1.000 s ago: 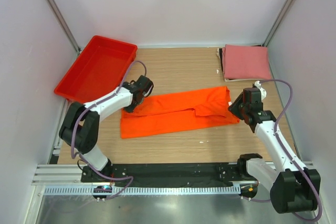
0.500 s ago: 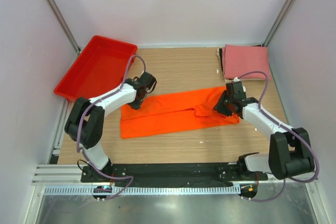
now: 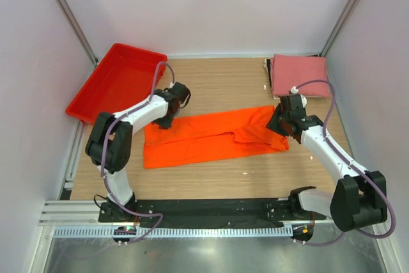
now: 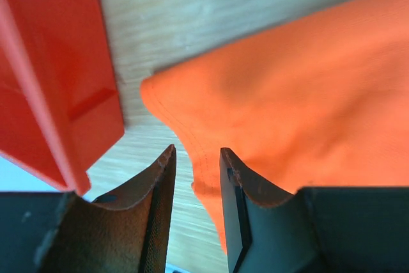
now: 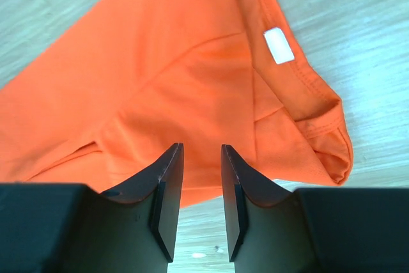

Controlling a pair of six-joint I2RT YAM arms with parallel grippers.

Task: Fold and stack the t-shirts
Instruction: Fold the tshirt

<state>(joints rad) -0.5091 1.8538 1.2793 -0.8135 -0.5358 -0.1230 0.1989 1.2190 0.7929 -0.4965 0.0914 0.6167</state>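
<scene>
The orange t-shirt (image 3: 214,137) lies on the table as a long strip folded lengthwise, with its white neck label (image 5: 278,46) at the right end. The pink t-shirt (image 3: 299,75) sits folded at the back right. My left gripper (image 3: 163,121) is low over the orange shirt's far left corner. Its jaws (image 4: 197,155) stand a little apart, open, the hem (image 4: 192,151) showing in the gap unclamped. My right gripper (image 3: 278,124) hovers over the shirt's right end, open (image 5: 201,148), with cloth and table showing between its fingers.
A red plastic tray (image 3: 118,81) stands at the back left, close to my left gripper; its corner (image 4: 57,62) fills the left of the left wrist view. White walls and metal posts enclose the wooden table (image 3: 223,87).
The right gripper shifted slightly left and still sits over the shirt's right end. The left gripper edged right and slightly back. The shirt slid slightly left.
</scene>
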